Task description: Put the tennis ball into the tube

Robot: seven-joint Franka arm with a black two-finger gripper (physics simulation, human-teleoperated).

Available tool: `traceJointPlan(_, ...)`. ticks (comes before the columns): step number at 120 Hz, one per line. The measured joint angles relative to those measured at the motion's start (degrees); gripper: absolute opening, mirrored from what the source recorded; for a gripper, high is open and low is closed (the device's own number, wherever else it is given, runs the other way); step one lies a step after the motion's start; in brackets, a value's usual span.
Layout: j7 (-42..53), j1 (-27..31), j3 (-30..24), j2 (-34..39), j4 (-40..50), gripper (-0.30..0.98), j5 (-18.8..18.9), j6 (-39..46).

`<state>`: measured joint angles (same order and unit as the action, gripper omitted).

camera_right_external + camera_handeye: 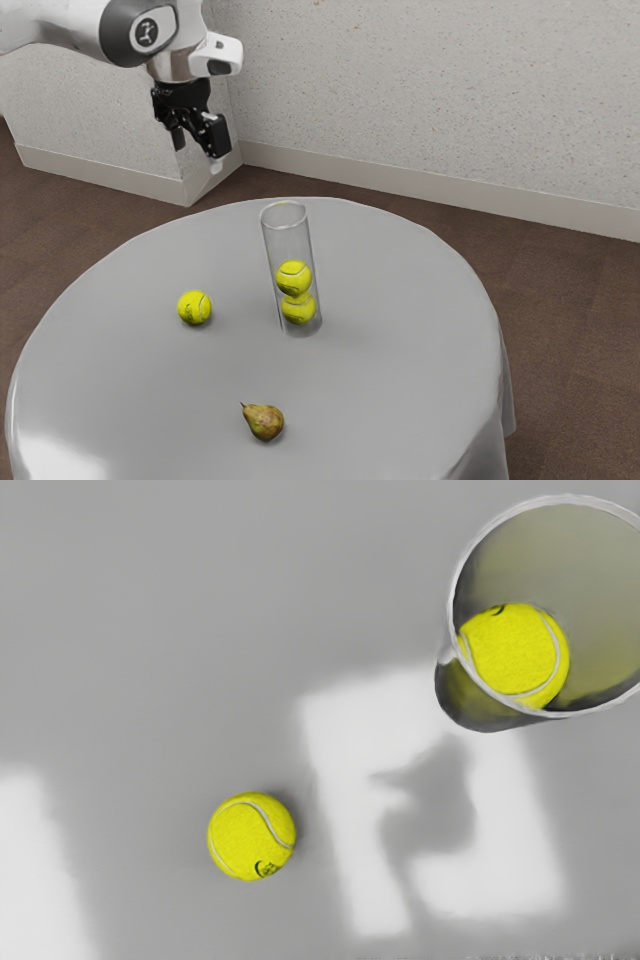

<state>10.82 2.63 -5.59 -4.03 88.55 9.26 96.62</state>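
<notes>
Tennis ball [195, 308] lies near the tube [289, 241], whose rim the wrist view crops.

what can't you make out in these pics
- Exterior view: the base of the arm, cut off by the left edge
- Exterior view: the near side of the table, cut off by the lower edge
- Wrist view: part of the tube, cut off by the right edge
- Both views: the print on the loose ball, too small to read

Claw [198, 156] points down, 2 fingers [216, 138] apart.
</notes>
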Motion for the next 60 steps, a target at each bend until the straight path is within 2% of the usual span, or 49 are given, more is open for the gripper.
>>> traceJointPlan(11,1.0,0.58,0.36,-2.3,0.34,0.69,0.28,0.18)
traceJointPlan(29,2.41,4.67,0.41,-5.0,5.24,0.69,0.05,0.61)
traceJointPlan(39,2.96,5.08,0.41,-9.54,6.07,0.69,-0.26,1.23)
traceJointPlan(60,3.94,9.15,0.09,-14.64,10.97,0.69,-4.57,3.42)
